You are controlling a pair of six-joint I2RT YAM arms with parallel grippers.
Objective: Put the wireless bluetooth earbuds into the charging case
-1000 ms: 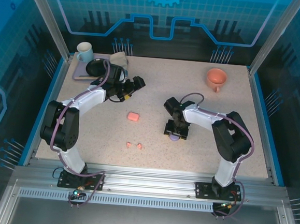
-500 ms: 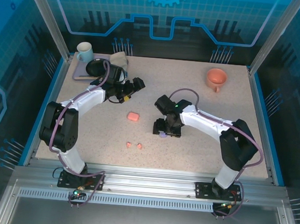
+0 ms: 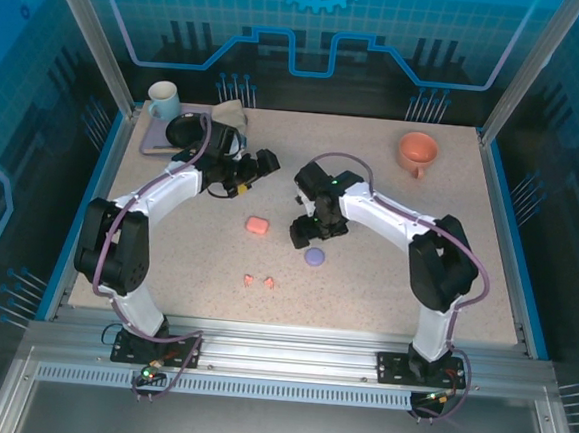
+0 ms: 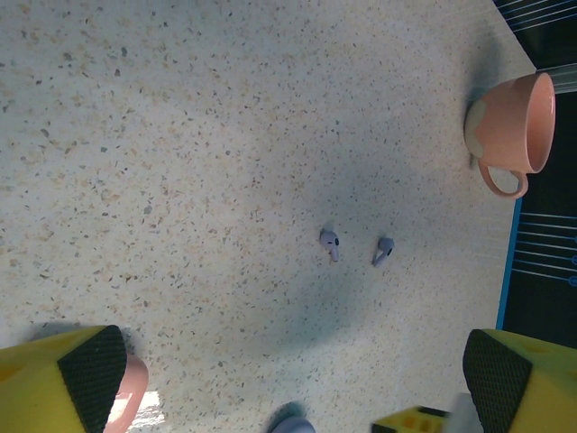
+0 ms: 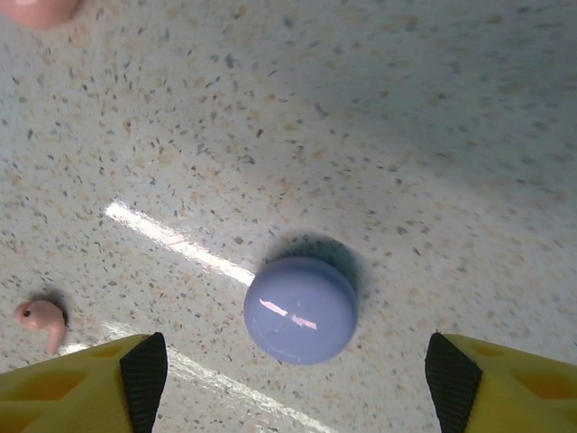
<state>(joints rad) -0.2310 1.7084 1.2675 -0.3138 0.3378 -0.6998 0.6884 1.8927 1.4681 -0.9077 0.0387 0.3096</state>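
My right fingers (image 5: 144,372) stand apart above the middle of the tabletop (image 3: 384,294), clamped on nothing. The lilac case (image 5: 301,309) lies free on the tabletop between them and touches neither. The pink case (image 3: 258,225) lies just beside them, toward the left edge. The two pink earbuds (image 3: 258,281) lie side by side closer to the near edge, well apart from both cases.

My left fingers (image 4: 90,365) are spread wide and empty, hanging over the tabletop toward the far left corner. From that wrist I see the two lilac earbuds (image 4: 330,244) lying near each other without touching, on bare tabletop between the middle and the salmon mug (image 4: 509,126) in the far right corner.
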